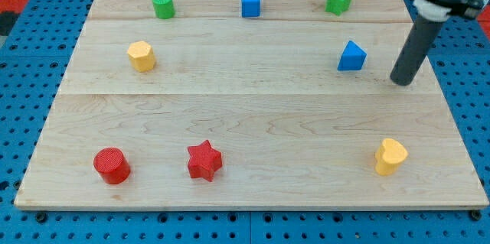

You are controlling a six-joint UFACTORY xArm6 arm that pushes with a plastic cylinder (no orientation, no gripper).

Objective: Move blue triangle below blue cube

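Note:
The blue triangle (351, 56) lies on the wooden board (253, 114) at the view's upper right. The blue cube (250, 3) stands near the board's top edge, in the middle, up and to the left of the triangle. My dark rod comes down from the view's top right corner. My tip (401, 82) rests on the board to the right of the blue triangle and slightly lower, with a clear gap between them.
A green cylinder (162, 4) stands at the top left and a green star (338, 0) at the top right. A yellow hexagon (141, 56) is at the left. A red cylinder (112, 165), a red star (204, 160) and a yellow block (390, 156) lie along the bottom.

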